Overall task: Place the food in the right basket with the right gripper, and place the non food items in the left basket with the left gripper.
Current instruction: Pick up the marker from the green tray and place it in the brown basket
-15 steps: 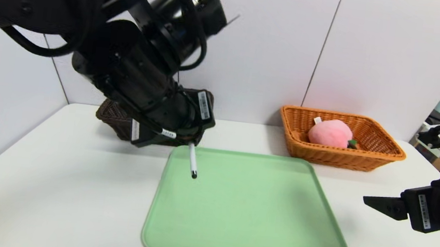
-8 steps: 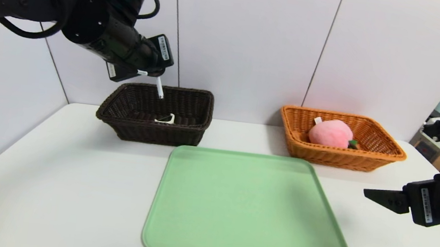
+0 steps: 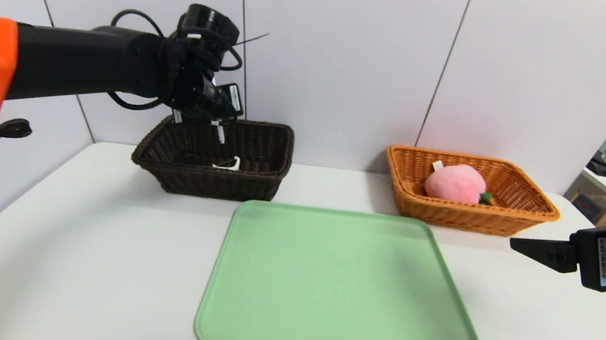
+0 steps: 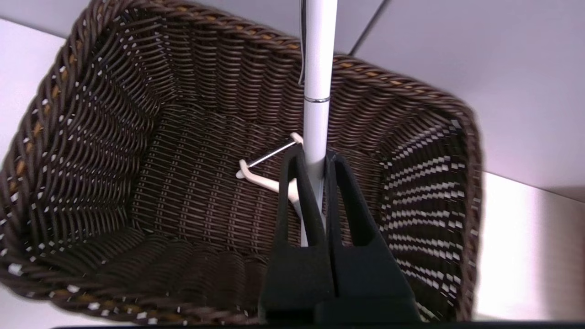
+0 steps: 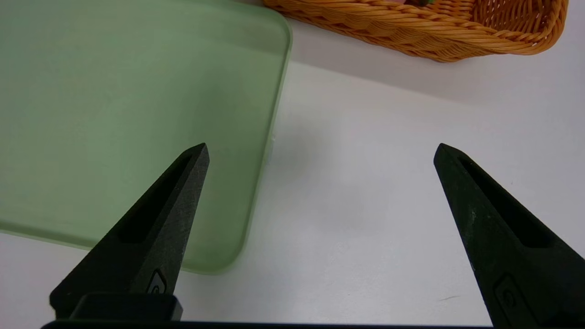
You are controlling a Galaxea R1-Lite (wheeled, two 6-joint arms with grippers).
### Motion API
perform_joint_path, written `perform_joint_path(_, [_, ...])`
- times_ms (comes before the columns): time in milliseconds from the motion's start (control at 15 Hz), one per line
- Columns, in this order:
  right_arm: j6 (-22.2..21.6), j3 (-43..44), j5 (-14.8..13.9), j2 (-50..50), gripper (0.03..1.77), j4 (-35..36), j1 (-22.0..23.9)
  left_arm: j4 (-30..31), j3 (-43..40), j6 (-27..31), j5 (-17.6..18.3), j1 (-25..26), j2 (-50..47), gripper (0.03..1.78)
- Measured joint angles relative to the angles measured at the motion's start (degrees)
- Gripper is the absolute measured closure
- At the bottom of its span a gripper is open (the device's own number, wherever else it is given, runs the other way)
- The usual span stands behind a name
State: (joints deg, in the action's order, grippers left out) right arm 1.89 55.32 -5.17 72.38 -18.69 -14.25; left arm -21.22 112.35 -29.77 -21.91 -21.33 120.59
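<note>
While the left gripper (image 4: 314,160) hangs over the left basket (image 3: 210,182), its black pointed fingers (image 4: 292,192) are pressed together on the pen (image 4: 316,82), a slim, smooth white barrel with a thin metal ring. In the head view the pen's dark tip points down, below the basket's back rim. The left basket is rectangular, dark brown woven wicker with flared sides and a braided rim. The peeler (image 4: 256,171), with its white Y-shaped head and thin blade, lies flat on the basket's woven floor, below the held pen. The orange-shelled left arm reaches forward over the left part of the bench (image 3: 73,235), its wrist tipped downward.

The right basket (image 3: 469,214), orange-tan wicker of the same flared shape, stands at the back right of the bench, well apart from the left one. The fuzzy pink plush peach (image 3: 454,183) rests inside it.

A smooth green tray (image 3: 343,289) with rounded corners and a low raised rim lies between and in front of the baskets, carrying nothing.

The right gripper (image 5: 320,151) hovers over bare bench just beside the tray's right edge, its fingers spread wide and holding nothing.
</note>
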Motion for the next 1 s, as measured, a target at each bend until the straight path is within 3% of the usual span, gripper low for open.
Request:
perform_joint_path(800, [0.01, -0.78, 0.0, -0.11, 0.1, -0.44, 0.01, -0.24, 0.02, -2.1, -0.63, 1.3, 4.99, 1.76])
perform_joint_path(1000, [0.01, -1.02, 0.0, -0.27, 0.1, -0.62, 0.04, -0.68, -0.05, -2.08, -1.38, 1.3, 5.05, 1.19])
